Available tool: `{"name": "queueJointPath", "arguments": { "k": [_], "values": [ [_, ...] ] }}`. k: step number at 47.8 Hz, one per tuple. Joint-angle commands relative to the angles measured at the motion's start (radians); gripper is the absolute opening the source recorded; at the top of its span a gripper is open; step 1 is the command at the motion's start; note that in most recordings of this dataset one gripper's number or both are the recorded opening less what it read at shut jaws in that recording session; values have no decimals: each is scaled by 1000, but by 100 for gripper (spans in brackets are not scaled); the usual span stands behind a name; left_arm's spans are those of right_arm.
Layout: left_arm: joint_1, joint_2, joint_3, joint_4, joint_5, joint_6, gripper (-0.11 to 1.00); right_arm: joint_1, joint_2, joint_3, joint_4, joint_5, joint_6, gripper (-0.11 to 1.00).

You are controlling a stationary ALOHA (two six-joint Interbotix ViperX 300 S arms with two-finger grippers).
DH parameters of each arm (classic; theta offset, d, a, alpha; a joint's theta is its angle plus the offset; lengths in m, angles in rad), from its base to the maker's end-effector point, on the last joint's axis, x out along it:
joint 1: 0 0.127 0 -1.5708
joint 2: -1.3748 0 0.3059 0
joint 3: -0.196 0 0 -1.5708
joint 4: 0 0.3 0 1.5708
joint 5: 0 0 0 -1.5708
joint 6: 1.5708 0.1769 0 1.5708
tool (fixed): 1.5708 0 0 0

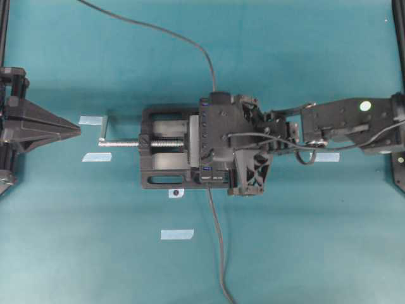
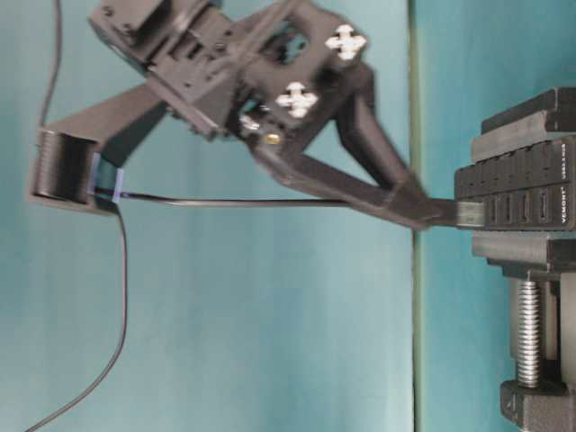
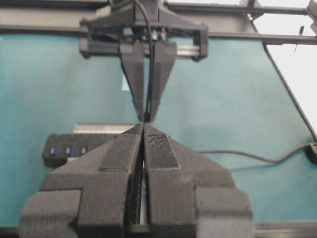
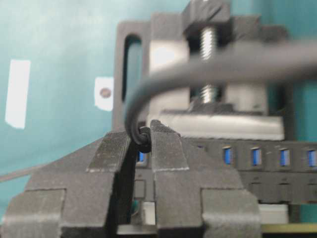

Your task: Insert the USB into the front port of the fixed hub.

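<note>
Right gripper, pinching the USB cable, hung directly over the fixed hub, at its front port.

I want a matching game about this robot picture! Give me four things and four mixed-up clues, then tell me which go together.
Things:
1. USB
2. fixed hub
3. left gripper
4. vise screw

Clues:
A. silver, with a thread, sticking out of the black vise
B. shut, holding nothing, away from the hub
C. pinched between the right gripper fingertips, just above a port
D. black strip with a row of blue ports, clamped in the vise

Pairs: 1-C, 2-D, 3-B, 4-A
</note>
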Motion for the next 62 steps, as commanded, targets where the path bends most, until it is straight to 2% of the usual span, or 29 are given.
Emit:
{"name": "queueJointPath", "arguments": {
  "k": [1, 62],
  "values": [
    [0, 2, -11, 2, -6, 0, 0, 8, -5, -9, 3, -6, 12, 4],
    [-2, 2, -5, 2, -6, -2, 0, 12, 32, -5, 14, -28, 12, 4]
  ]
}}
